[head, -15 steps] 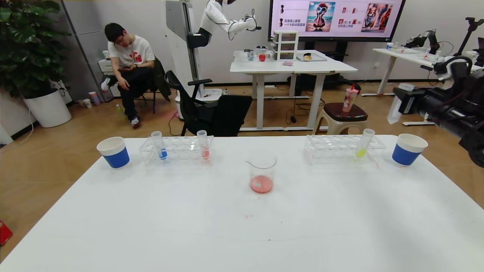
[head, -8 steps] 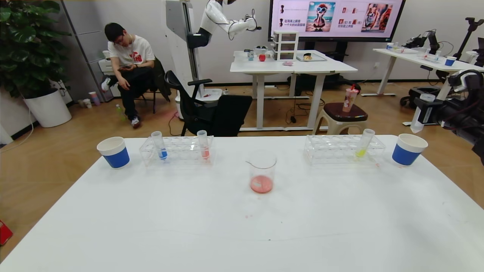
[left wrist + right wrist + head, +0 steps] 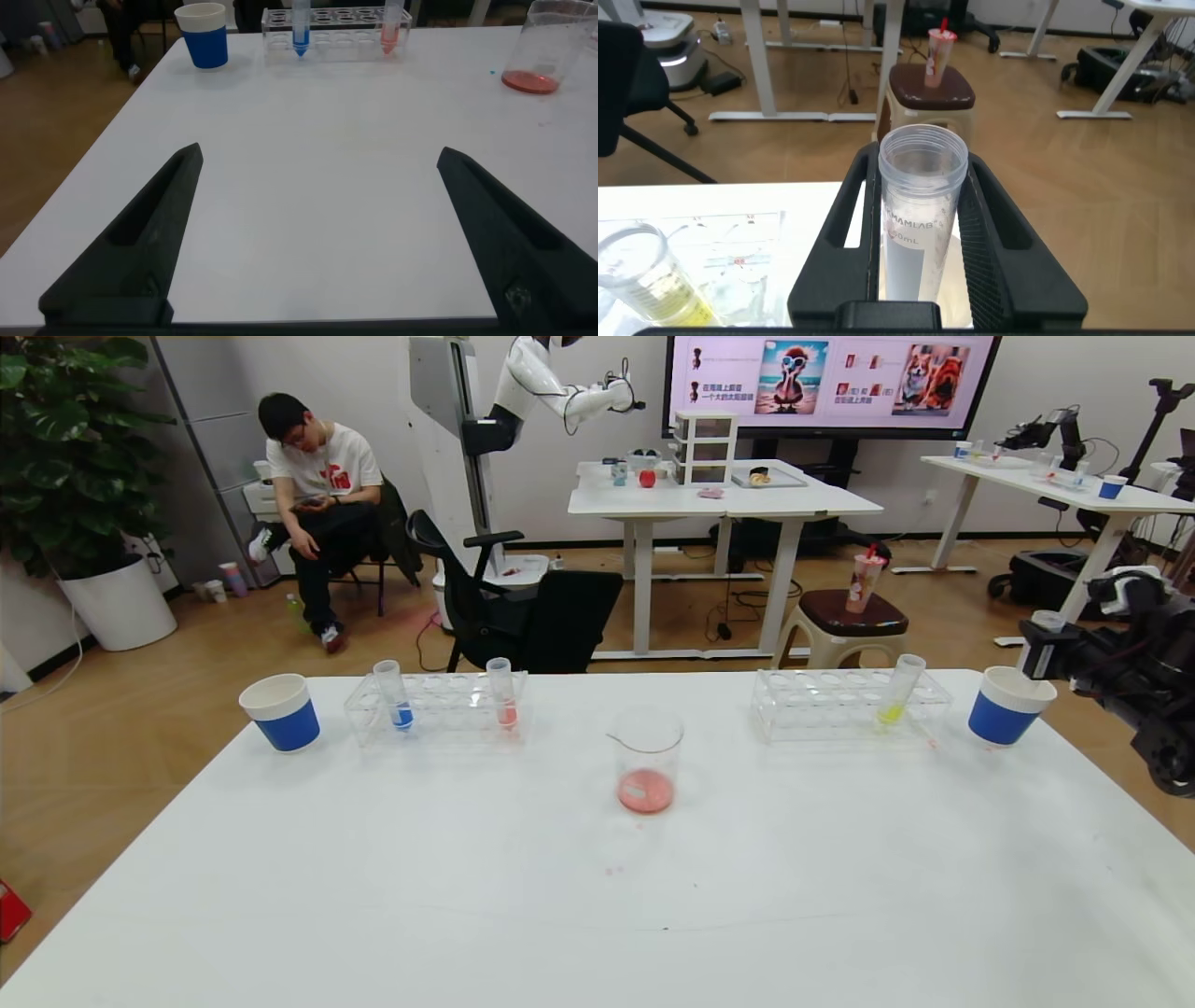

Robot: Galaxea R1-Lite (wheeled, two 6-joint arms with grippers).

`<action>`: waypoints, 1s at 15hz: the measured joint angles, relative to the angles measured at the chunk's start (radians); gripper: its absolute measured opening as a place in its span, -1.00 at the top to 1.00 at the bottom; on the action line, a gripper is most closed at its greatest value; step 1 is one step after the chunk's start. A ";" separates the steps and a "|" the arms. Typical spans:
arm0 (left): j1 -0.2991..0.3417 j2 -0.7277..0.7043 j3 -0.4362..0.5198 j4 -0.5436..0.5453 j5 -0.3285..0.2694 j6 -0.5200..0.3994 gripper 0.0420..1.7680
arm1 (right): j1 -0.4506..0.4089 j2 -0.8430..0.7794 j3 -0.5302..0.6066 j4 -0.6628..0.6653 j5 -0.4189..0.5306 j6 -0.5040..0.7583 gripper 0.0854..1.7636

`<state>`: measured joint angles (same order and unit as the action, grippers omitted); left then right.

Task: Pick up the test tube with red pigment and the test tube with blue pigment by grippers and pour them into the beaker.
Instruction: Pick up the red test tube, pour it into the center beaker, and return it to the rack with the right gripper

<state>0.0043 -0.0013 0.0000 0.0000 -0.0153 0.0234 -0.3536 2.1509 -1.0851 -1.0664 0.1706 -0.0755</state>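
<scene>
The test tube with blue pigment [image 3: 400, 696] and the test tube with red pigment [image 3: 505, 694] stand in the left clear rack [image 3: 437, 711]. Both also show in the left wrist view, blue [image 3: 300, 28] and red [image 3: 391, 28]. The beaker [image 3: 647, 761] stands mid-table with red liquid in its bottom. My right gripper [image 3: 1038, 658] is shut on an empty clear tube [image 3: 920, 215], held upright just above the right paper cup [image 3: 1008, 707]. My left gripper [image 3: 318, 152] is open and empty, low over the near left of the table, out of the head view.
A second rack [image 3: 850, 705] at the right holds a tube with yellow liquid [image 3: 898, 692]. A blue-and-white paper cup [image 3: 280, 711] stands at the far left. A black chair [image 3: 523, 607] and a stool [image 3: 854, 616] stand beyond the table's far edge.
My right gripper has moved right and down with the empty tube, from high beside the table to just above the right paper cup. The tube has turned more upright.
</scene>
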 joint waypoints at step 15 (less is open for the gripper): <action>0.000 0.000 0.000 0.000 0.000 -0.001 -0.98 | -0.013 0.090 0.013 -0.080 0.016 0.007 -0.97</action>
<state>0.0043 -0.0013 0.0000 0.0000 -0.0149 0.0226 -0.3664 2.2409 -1.0717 -1.1468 0.1866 -0.0681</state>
